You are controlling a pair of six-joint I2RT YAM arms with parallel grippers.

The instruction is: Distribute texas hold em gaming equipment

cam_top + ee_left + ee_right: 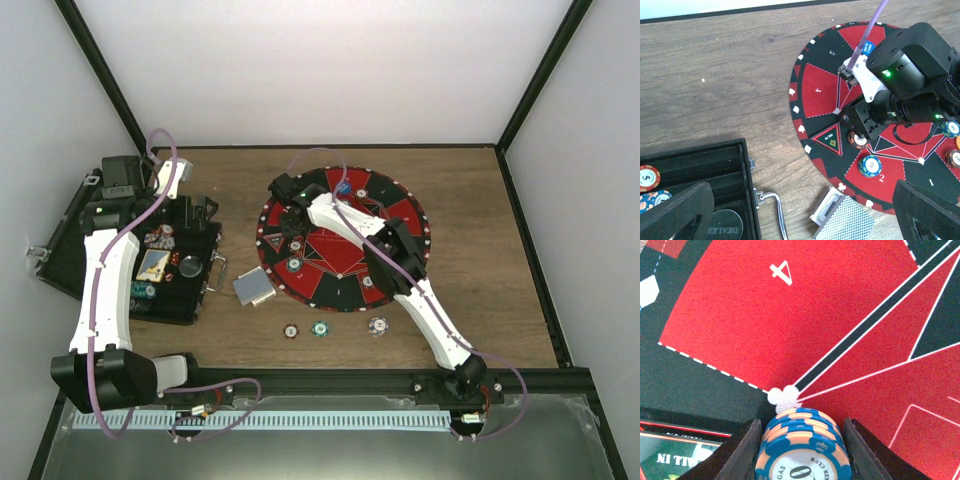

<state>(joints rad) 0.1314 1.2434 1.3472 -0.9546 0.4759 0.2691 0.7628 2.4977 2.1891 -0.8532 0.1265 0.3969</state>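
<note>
Blue-and-orange poker chips (802, 450) sit stacked between the right jaws, which clamp them over the mat (790, 315).

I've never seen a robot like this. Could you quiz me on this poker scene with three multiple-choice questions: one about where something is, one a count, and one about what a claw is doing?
1. Where does the card deck lie?
A. on the wooden table, between the black case and the round mat
B. inside the case
C. at the mat's middle

2. How many loose chips lie on bare wood in front of the mat?
A. one
B. six
C. three

3. What is the right gripper doing?
A. open, empty
B. shut on a chip stack
C. pinching a card

Answers:
1 A: the top view shows the deck on wood beside the mat's rim.
2 C: three sit in a row there.
3 B: the wrist view shows blue-and-orange chips between both fingers.
</note>
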